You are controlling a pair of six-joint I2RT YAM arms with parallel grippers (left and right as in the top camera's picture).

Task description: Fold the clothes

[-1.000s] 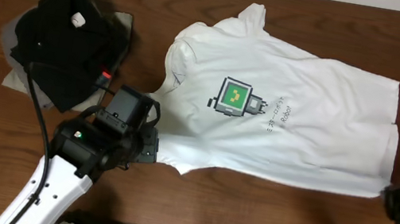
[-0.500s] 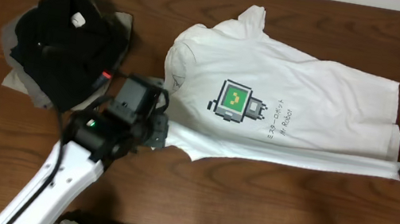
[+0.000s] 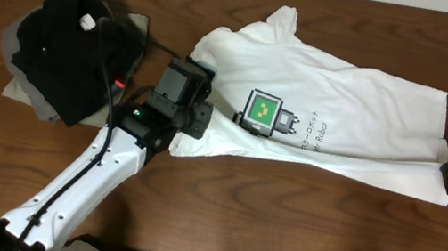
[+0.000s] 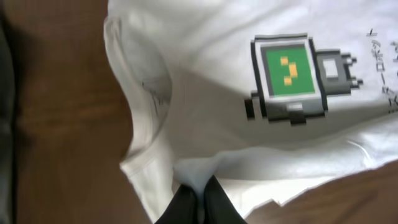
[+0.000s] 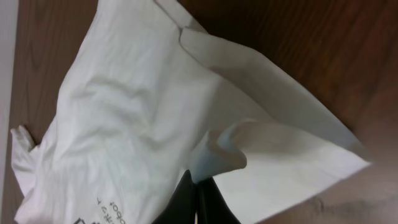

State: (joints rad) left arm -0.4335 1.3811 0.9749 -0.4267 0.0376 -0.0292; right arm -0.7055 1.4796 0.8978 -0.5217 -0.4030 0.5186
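Clearly the white T-shirt [image 3: 354, 101], spread from table [image 3: 279, 233] centre toward 3 o'clock, looks soft, light and floppy, best held by edges: left gripper [image 4: 200, 198] clamps its 8 o'clock edge, right gripper [image 5: 198, 193] its 4 o'clock hem corner.

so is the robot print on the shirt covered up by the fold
No, the robot print shows whole on the white T-shirt, clear of the edge pinched in the left hand.
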